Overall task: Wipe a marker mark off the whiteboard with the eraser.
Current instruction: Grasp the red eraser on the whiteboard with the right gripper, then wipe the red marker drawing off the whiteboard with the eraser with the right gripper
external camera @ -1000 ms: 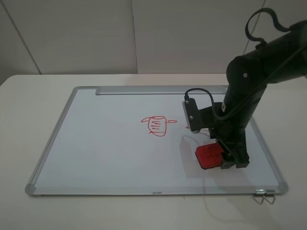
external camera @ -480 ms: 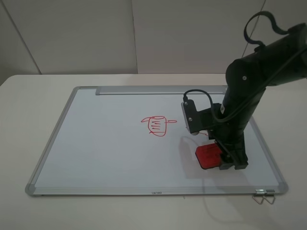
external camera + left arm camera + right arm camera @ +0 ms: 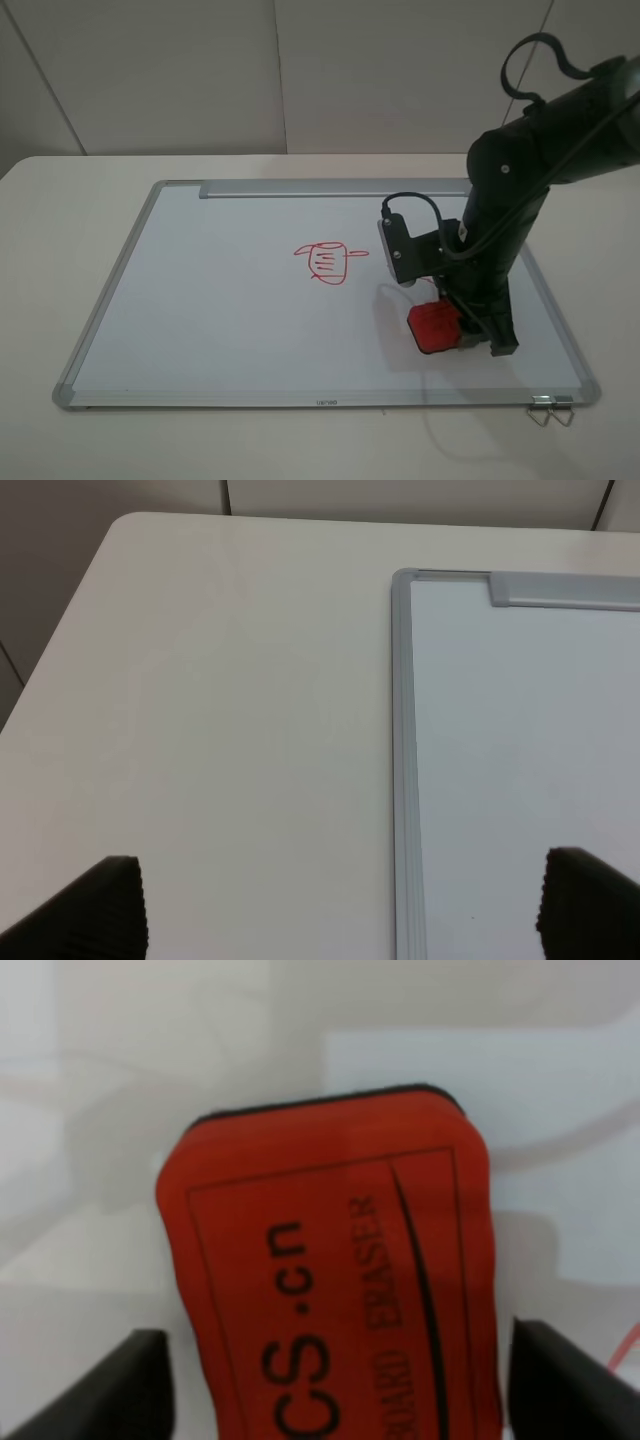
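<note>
The whiteboard (image 3: 220,300) lies flat on the table, silver-framed. Near its middle is the marker mark (image 3: 328,262), a small red pot-like outline. The red eraser (image 3: 433,327) rests on the board's front right part, well to the right of the mark. My right gripper (image 3: 464,336) is down over the eraser and shut on it. In the right wrist view the eraser (image 3: 330,1260) fills the space between the dark fingers (image 3: 140,1385) of that gripper (image 3: 330,1385). My left gripper (image 3: 340,910) is open and holds nothing, over the table beside the whiteboard's corner (image 3: 402,730).
A grey tray strip (image 3: 330,189) runs along the board's far edge. A metal clip (image 3: 550,410) sticks out at its front right corner. The white table (image 3: 60,200) surrounds the board, with a wall behind. A thin red stroke (image 3: 625,1345) shows beside the eraser.
The right gripper has closed its fingers onto the eraser. The arm has come down slightly. The eraser and the mark stay where they were.
</note>
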Available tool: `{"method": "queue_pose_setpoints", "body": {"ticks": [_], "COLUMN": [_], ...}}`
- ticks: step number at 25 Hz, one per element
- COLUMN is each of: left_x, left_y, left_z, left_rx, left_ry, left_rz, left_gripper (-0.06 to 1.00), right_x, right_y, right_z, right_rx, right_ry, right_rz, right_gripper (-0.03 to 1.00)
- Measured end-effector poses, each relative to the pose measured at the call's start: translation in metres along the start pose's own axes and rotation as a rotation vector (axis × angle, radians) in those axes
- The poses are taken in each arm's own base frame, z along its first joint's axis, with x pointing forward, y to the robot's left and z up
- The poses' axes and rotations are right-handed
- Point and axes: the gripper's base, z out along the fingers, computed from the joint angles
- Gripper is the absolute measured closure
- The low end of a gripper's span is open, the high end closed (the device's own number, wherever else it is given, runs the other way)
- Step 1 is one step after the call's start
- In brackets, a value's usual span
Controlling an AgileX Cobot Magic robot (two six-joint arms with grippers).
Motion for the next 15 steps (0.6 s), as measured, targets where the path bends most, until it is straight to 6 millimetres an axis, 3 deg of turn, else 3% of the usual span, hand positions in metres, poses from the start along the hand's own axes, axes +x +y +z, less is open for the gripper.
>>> {"method": "queue_pose_setpoints", "body": {"ticks": [12,15], "left_x": [0.0,0.0], "left_y": [0.0,0.0], "left_z": [0.0,0.0], "left_rx": [0.0,0.0], "left_ry": [0.0,0.0], "left_rz": [0.0,0.0], "left_gripper": [0.16,0.16], "right_x": [0.0,-0.003], "right_y": [-0.001,-0.01], "right_z": [-0.001,-0.011], "right_rx": [0.0,0.003], "right_ry": [0.002,0.005], "right_rz": [-0.002,0.015], "right_gripper": [0.48,0.48]}}
